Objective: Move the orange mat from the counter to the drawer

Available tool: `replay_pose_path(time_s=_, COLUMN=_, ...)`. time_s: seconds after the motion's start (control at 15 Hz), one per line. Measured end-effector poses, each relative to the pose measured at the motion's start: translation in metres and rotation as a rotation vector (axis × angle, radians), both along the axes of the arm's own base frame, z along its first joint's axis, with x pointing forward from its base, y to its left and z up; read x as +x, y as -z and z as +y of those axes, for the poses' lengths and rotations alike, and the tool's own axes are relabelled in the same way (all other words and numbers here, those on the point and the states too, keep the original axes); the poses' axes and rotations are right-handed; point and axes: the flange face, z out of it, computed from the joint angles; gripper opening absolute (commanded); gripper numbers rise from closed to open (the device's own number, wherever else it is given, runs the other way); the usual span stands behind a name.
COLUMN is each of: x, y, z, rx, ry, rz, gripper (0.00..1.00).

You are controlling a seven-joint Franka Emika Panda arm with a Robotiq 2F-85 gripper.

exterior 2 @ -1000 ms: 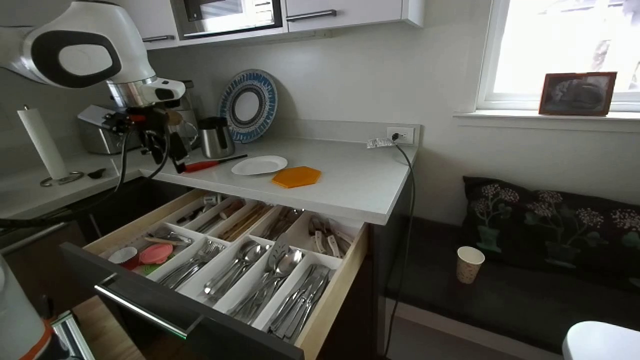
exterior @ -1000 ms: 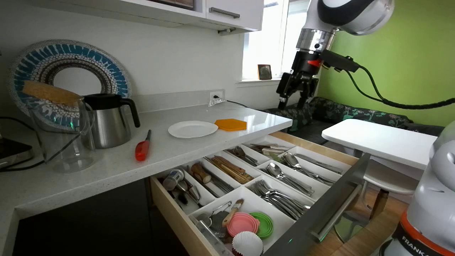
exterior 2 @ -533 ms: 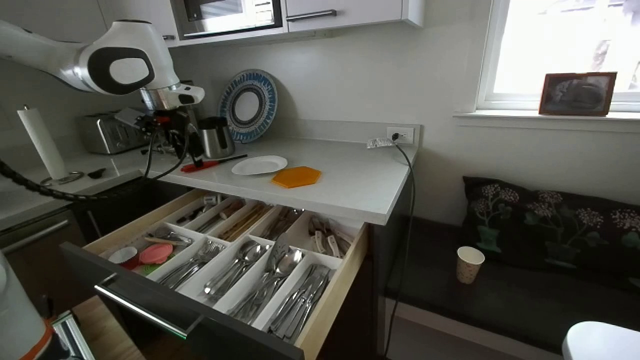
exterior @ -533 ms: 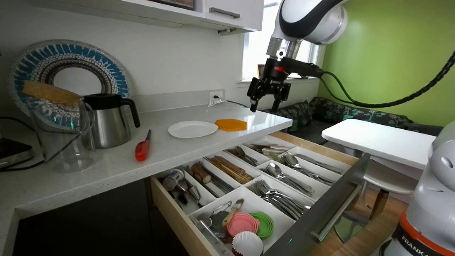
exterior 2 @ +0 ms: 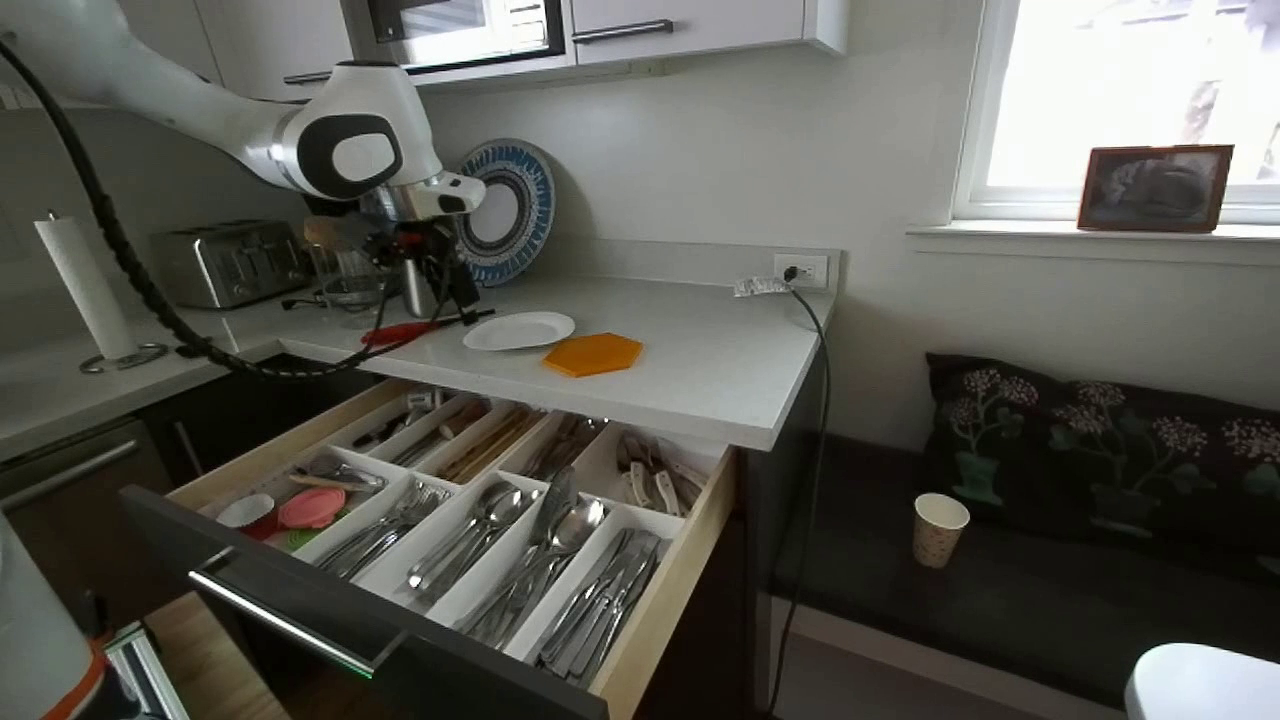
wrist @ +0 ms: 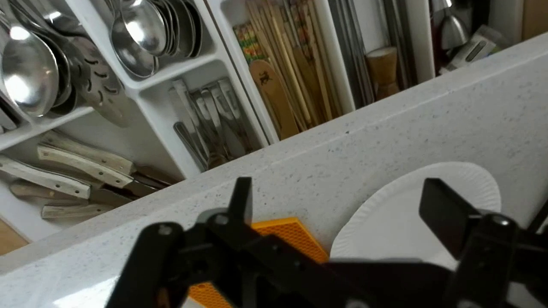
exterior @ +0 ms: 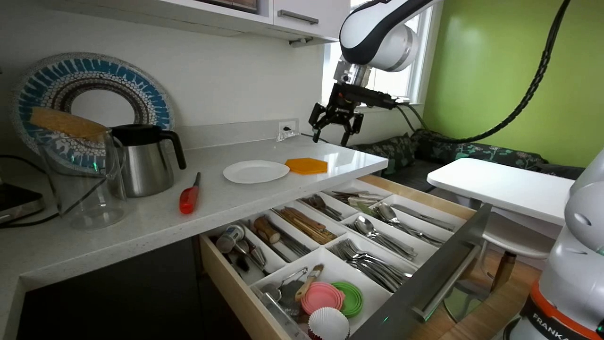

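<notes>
The orange mat, thin and six-sided here, lies flat on the white counter, right beside the white plate. Below the counter top, the drawer is pulled out, its white compartments full of cutlery. My gripper hangs in the air, pointing down and clear of the mat. In the wrist view the gripper is open with nothing held; its fingers stand far apart, one over the mat side and one over the plate. The gripper's body covers much of the mat there.
A white plate touches or nearly touches the mat. A red lighter, a steel jug and a glass pitcher stand farther along the counter. A wall cabinet hangs above. Pink and green round items lie in the drawer.
The arm has swung over toward the counter, bringing my gripper nearer the mat and plate in both exterior views. Its jaws stay wide apart. Mat, plate and drawer have not moved.
</notes>
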Motion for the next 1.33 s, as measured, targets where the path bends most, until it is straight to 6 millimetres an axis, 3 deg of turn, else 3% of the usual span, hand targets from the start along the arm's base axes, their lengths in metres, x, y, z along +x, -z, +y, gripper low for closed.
replay_pose_path(time_s=0.27, x=0.033, y=0.009, z=-0.036, rx=0.033, ry=0.045, rz=0.001, gripper=1.00)
replay_pose_path(time_s=0.67, x=0.063, y=0.040, z=-0.085, rx=0.082, ry=0.105, rz=-0.010, gripper=1.00)
replay_pose_path(time_s=1.0, x=0.083, y=0.080, z=-0.105, rx=0.096, ry=0.180, rz=-0.025, gripper=1.00)
replay_pose_path(time_s=1.33, x=0.090, y=0.085, z=-0.108, rx=0.098, ry=0.190, rz=-0.027, gripper=1.00)
